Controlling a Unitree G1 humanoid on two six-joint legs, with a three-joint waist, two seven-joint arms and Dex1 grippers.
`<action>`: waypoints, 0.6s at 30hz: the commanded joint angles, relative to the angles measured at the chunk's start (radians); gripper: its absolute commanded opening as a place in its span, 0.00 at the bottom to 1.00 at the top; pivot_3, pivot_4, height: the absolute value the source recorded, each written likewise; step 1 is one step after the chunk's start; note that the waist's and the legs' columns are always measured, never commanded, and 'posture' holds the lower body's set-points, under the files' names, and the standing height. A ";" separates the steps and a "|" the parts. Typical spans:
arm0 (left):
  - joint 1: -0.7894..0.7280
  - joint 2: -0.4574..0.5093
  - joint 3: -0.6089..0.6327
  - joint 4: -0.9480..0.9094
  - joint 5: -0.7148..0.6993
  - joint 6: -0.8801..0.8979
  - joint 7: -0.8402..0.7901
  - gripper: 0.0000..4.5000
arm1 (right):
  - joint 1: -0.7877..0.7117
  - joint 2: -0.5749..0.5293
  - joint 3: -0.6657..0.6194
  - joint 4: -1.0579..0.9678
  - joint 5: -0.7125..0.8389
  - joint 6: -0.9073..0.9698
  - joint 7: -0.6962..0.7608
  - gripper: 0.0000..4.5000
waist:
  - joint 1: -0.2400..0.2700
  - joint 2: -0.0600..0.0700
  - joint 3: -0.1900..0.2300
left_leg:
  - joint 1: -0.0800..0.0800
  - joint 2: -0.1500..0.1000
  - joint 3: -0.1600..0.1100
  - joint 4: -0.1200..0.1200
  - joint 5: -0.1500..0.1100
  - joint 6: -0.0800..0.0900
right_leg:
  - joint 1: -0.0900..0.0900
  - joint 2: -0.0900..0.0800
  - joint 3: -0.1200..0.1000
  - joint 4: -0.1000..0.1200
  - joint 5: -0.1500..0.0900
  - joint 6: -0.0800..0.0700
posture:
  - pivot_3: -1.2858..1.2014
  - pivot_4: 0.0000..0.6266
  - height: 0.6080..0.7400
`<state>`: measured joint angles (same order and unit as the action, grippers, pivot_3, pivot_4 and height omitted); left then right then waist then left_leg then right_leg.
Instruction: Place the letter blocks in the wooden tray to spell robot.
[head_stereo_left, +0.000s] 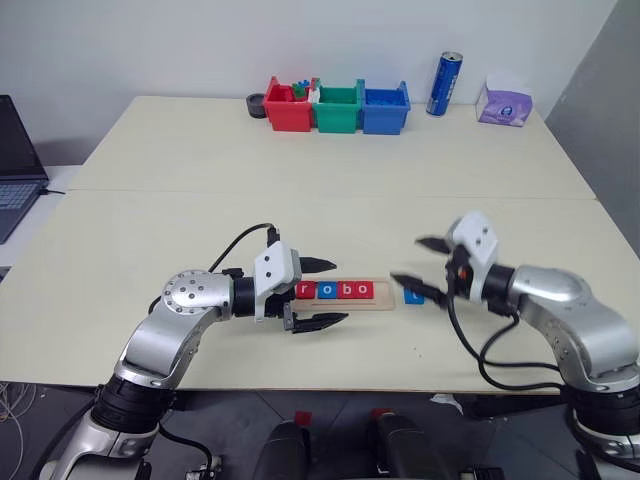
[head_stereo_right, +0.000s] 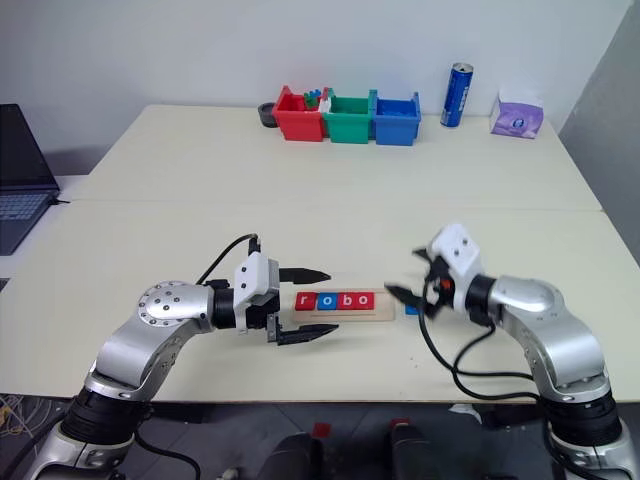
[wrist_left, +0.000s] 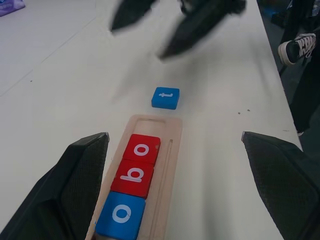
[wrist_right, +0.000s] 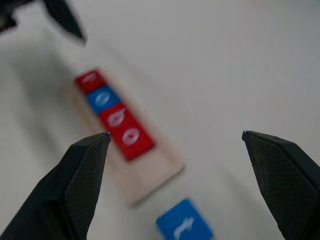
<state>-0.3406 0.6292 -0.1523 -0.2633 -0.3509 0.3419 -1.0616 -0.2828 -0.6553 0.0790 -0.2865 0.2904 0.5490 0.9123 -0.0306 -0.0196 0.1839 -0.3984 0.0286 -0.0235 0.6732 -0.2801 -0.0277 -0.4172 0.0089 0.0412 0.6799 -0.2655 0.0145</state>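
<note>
**Four tiles seated, "t" left on the table**

Four letter blocks (head_stereo_left: 335, 290), spelling "robo", were seen seated in the tray (head_stereo_left: 389, 298) near the table's (head_stereo_left: 300, 200) front edge. The blue "t" block (wrist_left: 165, 97) lay flat just beyond the tray's right end. Both the left gripper (head_stereo_left: 315, 293) and right gripper (head_stereo_left: 420, 262) were held released, grasping nothing, either side of the tray.

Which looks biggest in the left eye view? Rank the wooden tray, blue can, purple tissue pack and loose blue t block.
1. wooden tray, longest, though nearest the camera
2. blue can
3. purple tissue pack, close to the can, unsure
4. blue t block, smallest
</note>
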 joint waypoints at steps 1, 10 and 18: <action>-0.025 0.000 0.006 -0.011 -0.007 -0.013 -0.008 1.00 | -0.027 -0.048 0.050 0.221 -0.078 -0.337 0.161 1.00 | -0.002 0.000 0.000 | 0.000 0.000 0.000 0.000 0.000 0.000 | 0.000 0.000 0.000 0.000 0.000 0.000 | 0.52 0.24 1.00; -0.011 0.006 0.015 -0.044 -0.022 0.008 0.004 1.00 | -0.191 -0.012 0.078 0.599 -0.110 -0.539 0.285 1.00 | -0.001 0.000 0.000 | 0.002 0.002 -0.001 0.002 0.000 0.000 | 0.001 0.002 0.000 0.002 0.001 0.000 | 0.52 0.24 1.00; -0.015 -0.002 0.008 -0.046 -0.022 0.016 0.002 1.00 | -0.222 0.012 0.107 0.701 -0.134 -0.591 0.349 1.00 | 0.002 0.000 0.000 | 0.002 0.001 -0.001 0.003 0.000 0.000 | 0.002 0.000 0.000 0.002 0.001 0.000 | 0.52 0.24 1.00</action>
<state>-0.3470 0.6298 -0.1515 -0.2716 -0.3544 0.3634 -1.0586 -0.4908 -0.6437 0.1830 0.4072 0.1662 -0.0197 1.2422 -0.0287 -0.0198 0.1842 -0.3964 0.0295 -0.0250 0.6762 -0.2799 -0.0280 -0.4145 0.0089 0.0417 0.6819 -0.2643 0.0143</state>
